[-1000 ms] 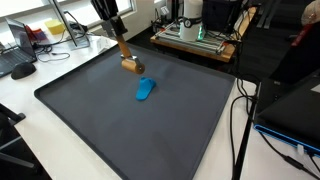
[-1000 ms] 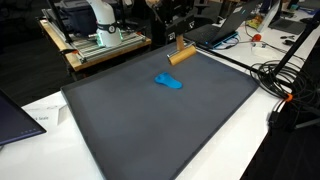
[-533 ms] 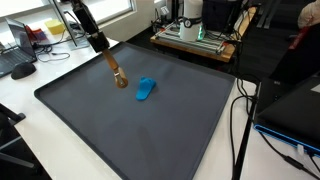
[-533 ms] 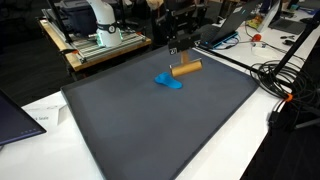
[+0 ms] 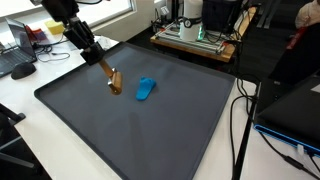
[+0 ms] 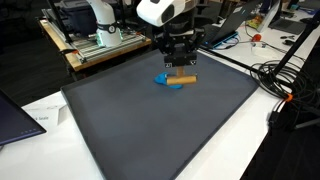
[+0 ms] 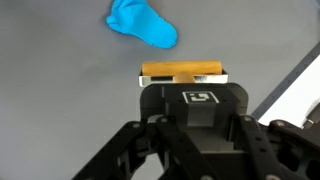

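Lab benches and gear behind; grey mat (image 5: 150, 140) on white worktop (image 5: 222, 140). Hand (image 5: 92, 52) is clamped narrow on a wooden stick (image 5: 110, 78). Over the last sec it swung from the far side of the blue lump (image 5: 146, 89) to just beside it, stick tip low, not touching. Lump unmoved, so no contact so far.
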Available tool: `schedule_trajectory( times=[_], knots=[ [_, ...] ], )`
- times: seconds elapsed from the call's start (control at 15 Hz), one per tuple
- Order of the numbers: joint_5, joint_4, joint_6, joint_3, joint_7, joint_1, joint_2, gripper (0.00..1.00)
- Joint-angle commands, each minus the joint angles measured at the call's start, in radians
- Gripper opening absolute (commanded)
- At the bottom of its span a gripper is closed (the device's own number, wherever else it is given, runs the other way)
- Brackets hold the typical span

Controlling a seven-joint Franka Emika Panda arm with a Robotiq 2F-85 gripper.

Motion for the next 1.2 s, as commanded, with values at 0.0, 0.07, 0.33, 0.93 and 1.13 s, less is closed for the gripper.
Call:
schedule_trajectory(
  times=[0.0, 0.07, 0.33, 0.93, 1.13],
  knots=[
    [-0.011, 0.086, -0.069, -0.005, 0.032, -0.019, 0.052, 0.22],
    [-0.010, 0.092, -0.071, -0.006, 0.030, -0.022, 0.060, 0.22],
    [-0.008, 0.088, -0.065, -0.006, 0.018, -0.030, 0.074, 0.22],
    [-0.107, -0.188, 0.099, -0.033, 0.032, 0.035, -0.112, 0.22],
    [-0.141, -0.321, 0.182, -0.036, 0.049, 0.056, -0.200, 0.22]
  ],
)
